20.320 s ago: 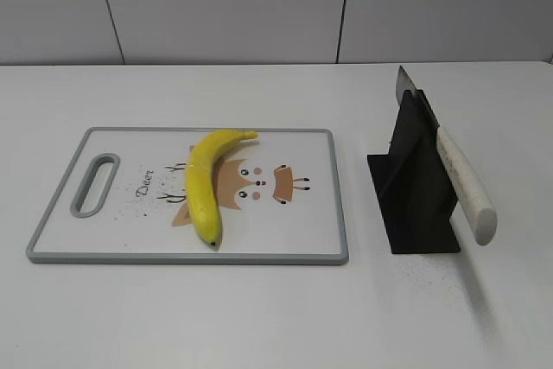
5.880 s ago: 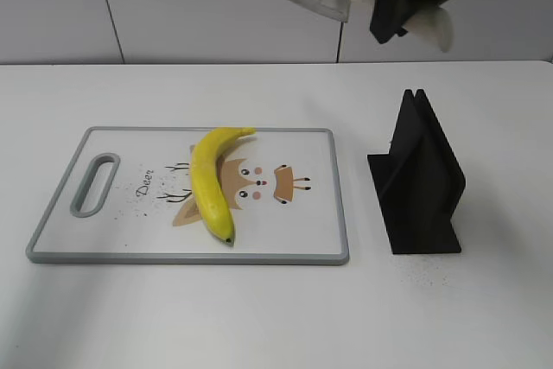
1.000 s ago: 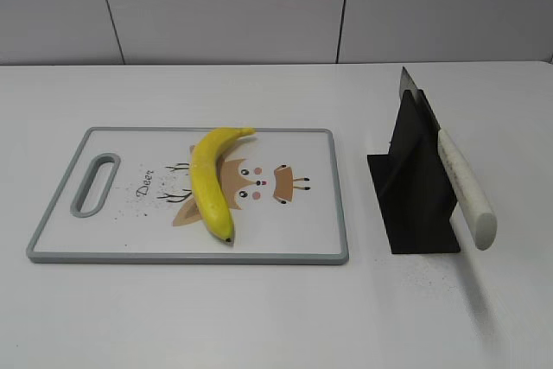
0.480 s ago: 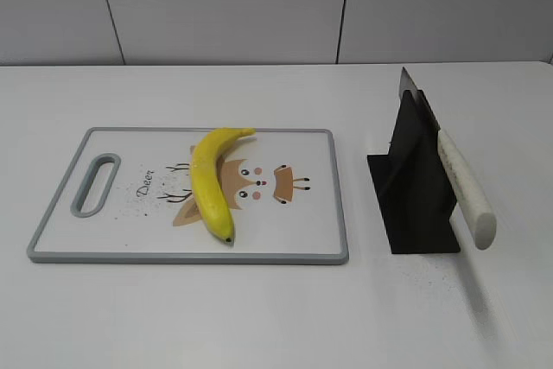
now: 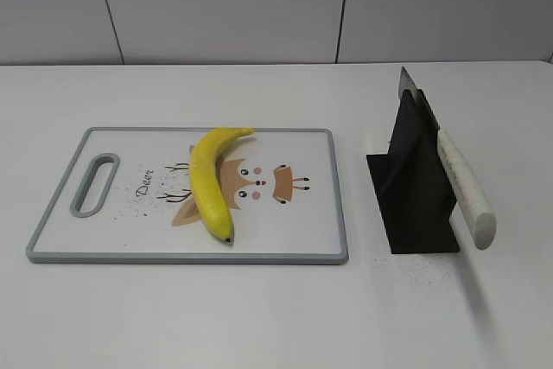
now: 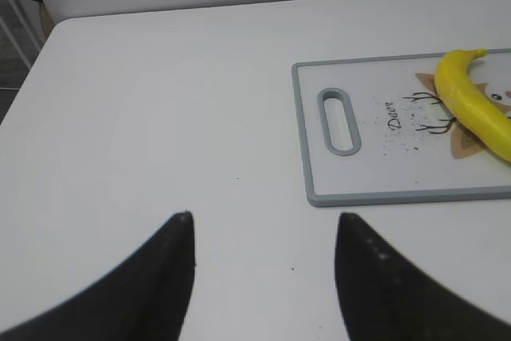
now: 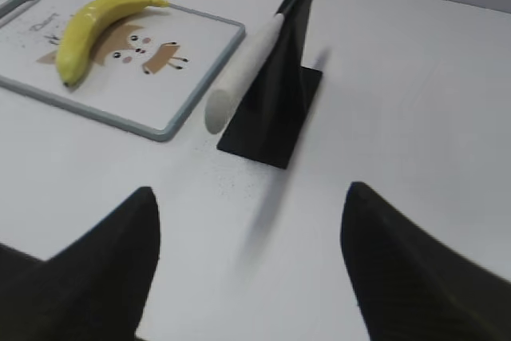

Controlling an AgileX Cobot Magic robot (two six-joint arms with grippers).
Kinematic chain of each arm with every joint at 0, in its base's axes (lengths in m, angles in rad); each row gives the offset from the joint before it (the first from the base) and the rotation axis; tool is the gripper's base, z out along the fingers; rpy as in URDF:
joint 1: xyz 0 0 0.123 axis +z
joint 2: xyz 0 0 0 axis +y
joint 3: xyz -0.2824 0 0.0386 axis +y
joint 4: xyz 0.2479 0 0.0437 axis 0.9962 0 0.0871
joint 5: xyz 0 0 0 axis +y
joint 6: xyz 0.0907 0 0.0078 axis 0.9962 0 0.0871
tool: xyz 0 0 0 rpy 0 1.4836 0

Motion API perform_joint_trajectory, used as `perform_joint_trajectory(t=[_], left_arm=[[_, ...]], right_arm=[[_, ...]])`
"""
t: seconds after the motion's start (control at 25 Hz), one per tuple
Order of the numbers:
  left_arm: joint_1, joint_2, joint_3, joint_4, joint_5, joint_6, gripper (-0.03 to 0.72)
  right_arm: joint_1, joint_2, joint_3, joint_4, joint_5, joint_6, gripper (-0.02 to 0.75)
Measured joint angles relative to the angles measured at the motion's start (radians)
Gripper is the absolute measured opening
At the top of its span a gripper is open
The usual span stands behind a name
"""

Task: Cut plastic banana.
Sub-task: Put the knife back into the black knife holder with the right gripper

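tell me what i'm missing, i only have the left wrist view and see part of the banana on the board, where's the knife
Observer: The knife sits in a black stand, on the table right of the cutting board, white handle jutting toward the camera.
Operator: is the banana cut? its far end runs off my frame
Observer: No, the plastic banana looks whole, dark tip pointing at the board's near edge.
Operator: right gripper on the knife?
Observer: No. The right gripper hangs open, well short of the stand, with nothing between its fingers.
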Motion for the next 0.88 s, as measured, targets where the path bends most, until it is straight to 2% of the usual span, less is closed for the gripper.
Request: perform_joint_trajectory(t=[0.16,0.32,0.88], left_arm=[[0.000,0.000,0.000,0.000,0.000,0.000,0.533],[0.000,0.000,0.000,0.000,0.000,0.000,0.532],[0.000,0.000,0.000,0.000,0.000,0.000,0.531]], right_arm=[[-0.147,0.000,0.000,0.017,0.000,0.000,0.554],[-0.239,0.000,0.000,0.020,0.000,0.000,0.553],[-0.255,0.000,0.000,0.021,0.000,0.000,0.552]])
